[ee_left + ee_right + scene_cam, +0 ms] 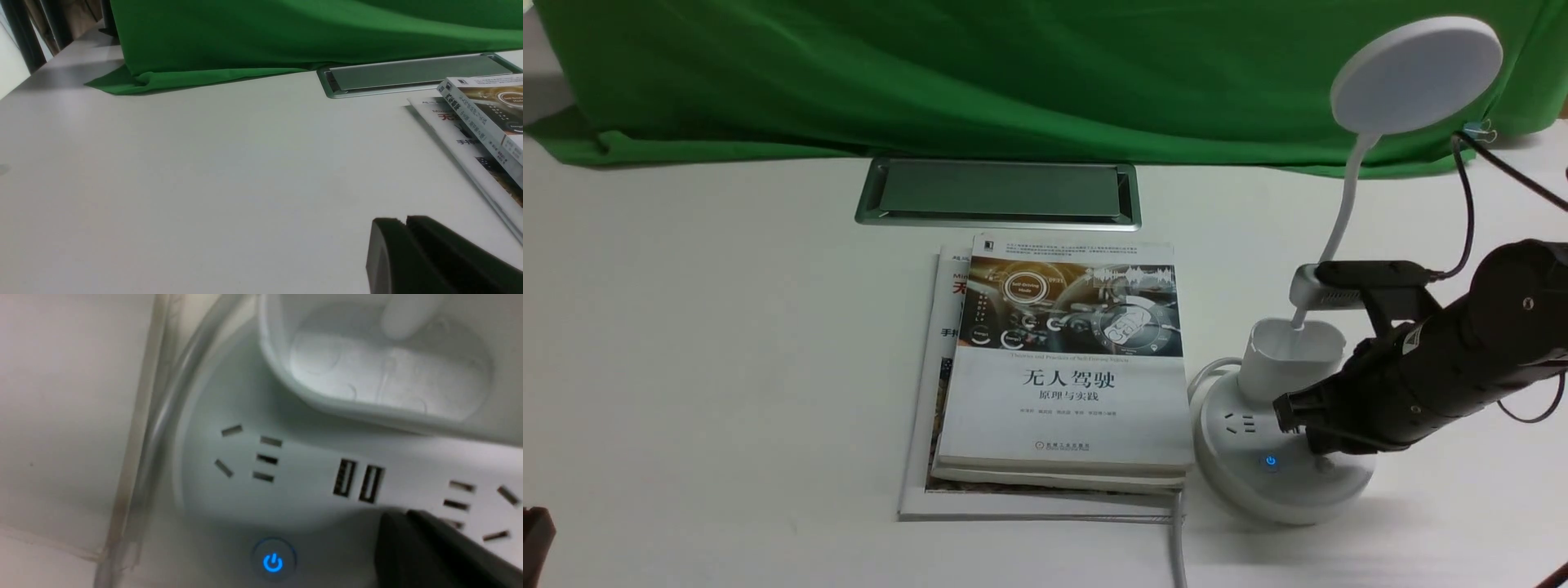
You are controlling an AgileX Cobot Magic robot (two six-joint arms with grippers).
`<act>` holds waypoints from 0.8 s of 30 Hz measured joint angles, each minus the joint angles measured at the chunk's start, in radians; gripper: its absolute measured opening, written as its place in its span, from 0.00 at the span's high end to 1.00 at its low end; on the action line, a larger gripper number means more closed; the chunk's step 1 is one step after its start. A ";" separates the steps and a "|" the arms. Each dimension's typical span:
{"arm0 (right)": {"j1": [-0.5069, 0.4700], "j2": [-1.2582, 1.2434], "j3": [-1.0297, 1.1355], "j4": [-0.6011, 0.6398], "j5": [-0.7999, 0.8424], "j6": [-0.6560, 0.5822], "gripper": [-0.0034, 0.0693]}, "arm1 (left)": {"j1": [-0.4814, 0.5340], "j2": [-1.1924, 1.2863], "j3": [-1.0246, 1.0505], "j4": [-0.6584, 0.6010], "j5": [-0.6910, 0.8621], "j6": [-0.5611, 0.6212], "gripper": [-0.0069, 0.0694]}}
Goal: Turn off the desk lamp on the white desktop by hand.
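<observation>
Far to the left of the right claw, at the desk's near edge, left claw [403, 220]: fingers together, nothing between them. It has no apparent part in this job.

Between the claws, on the white desktop [727, 327]: one cable hatch [1001, 189], then one self-driving textbook [1062, 408] on top of a stack; number of volumes beneath uncertain.

Just left of the right claw's fingers: one power button [1271, 461], lit blue. Desk lamp [1286, 486], count one, stands directly beneath this claw, its cup holder [1290, 359] behind the fingers, its disc head [1417, 77] beyond and above. Sockets: two. USB ports [359, 481]: two. Buttons: two, the second [1325, 463] right at the fingertips.

Right claw [1315, 441]: fingers closed together, gripping nothing. Contact with the second button cannot be confirmed.

Progress (judged): reach done, press under way or just made. Head shows no obvious glow, so the lamp may already be off; unverified. Left: confirm dark, lift clear.
</observation>
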 joint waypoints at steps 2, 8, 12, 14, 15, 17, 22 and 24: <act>0.000 -0.017 0.008 -0.002 0.012 0.000 0.90 | 0.000 0.000 0.000 0.000 0.000 0.000 0.88; 0.000 -0.125 0.013 -0.005 0.029 0.000 0.90 | 0.000 0.000 0.000 0.000 0.000 0.000 0.88; 0.000 -0.246 0.013 -0.005 0.103 -0.004 0.90 | 0.000 0.000 0.000 0.000 0.000 0.000 0.88; 0.000 -0.301 0.013 -0.005 0.150 -0.012 0.90 | 0.000 0.000 0.000 0.000 0.000 0.000 0.88; 0.000 -0.346 0.013 -0.006 0.173 -0.018 0.90 | 0.000 0.000 0.000 0.000 0.000 0.000 0.88; 0.000 -0.427 0.013 -0.010 0.208 -0.024 0.90 | 0.000 0.000 0.000 0.000 0.000 0.000 0.88; 0.000 -0.597 0.013 -0.013 0.267 -0.030 0.90 | 0.000 0.000 0.000 0.000 0.000 0.000 0.88; 0.000 -0.669 0.014 -0.014 0.307 -0.035 0.90 | 0.000 0.000 0.000 0.000 0.000 0.000 0.88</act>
